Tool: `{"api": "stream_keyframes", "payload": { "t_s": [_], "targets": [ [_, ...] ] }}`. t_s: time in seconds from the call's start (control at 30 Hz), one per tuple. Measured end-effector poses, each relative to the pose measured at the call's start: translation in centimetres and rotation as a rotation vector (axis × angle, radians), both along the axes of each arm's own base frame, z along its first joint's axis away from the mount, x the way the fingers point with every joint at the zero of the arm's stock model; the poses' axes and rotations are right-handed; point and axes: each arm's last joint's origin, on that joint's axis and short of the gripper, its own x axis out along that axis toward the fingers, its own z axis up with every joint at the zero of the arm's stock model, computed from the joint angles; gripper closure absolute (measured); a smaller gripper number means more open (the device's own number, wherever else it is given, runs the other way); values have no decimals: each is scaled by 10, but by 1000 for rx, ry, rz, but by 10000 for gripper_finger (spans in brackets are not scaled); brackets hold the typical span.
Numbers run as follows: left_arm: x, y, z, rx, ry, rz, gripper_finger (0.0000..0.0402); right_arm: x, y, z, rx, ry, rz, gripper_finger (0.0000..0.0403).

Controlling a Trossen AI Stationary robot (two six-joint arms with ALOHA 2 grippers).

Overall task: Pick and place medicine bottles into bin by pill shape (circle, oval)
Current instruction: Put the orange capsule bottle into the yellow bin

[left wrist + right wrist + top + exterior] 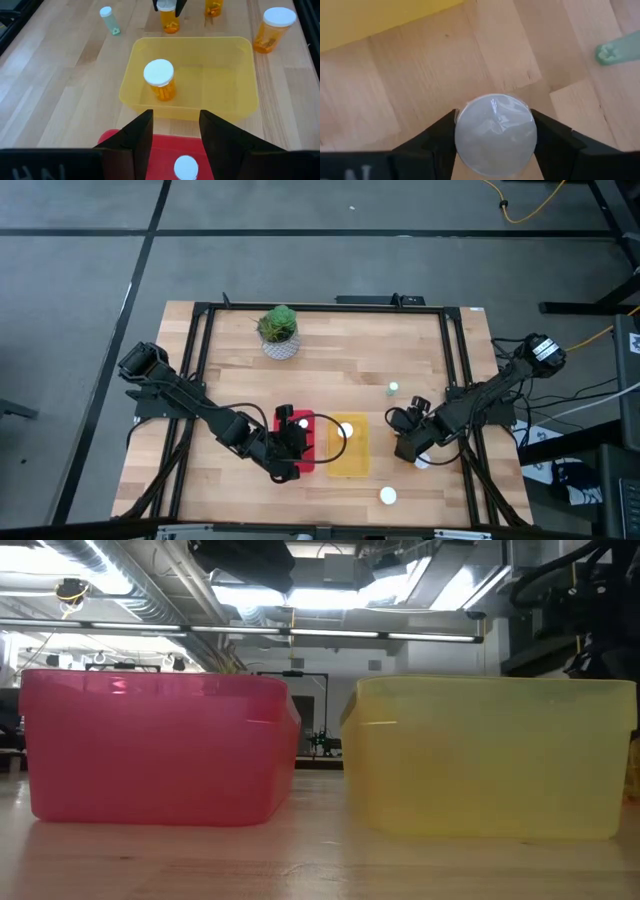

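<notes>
Right hand [495, 137] clamps a white-capped bottle [496, 135] between its fingers, low over the bare counter [420, 85] just beside the yellow bin [375, 20]. Left hand [172, 132] hangs above the red bin [165, 147], fingers parted and empty; one bottle [186, 167] stands inside below. Beyond, another bottle [160, 80] stands in the yellow bin. Farther off, three loose bottles stand on the counter: a large orange one [271, 29], a small orange one [213, 6], a small pale one [108, 20]. Farthest, a potted plant [279, 330].

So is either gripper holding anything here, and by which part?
The right gripper grips a medicine bottle by the sides of its white cap. The left gripper is open over the red bin, holding nothing.
</notes>
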Motion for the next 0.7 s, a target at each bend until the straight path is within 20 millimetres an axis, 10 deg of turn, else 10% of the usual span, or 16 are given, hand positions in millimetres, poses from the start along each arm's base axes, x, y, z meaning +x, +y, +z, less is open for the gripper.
{"api": "stream_keyframes", "payload": {
  "t_s": [0.7],
  "targets": [
    [0, 0, 0, 0, 0, 0, 249, 54, 25, 96, 37, -337, 363, 189]
  ]
}}
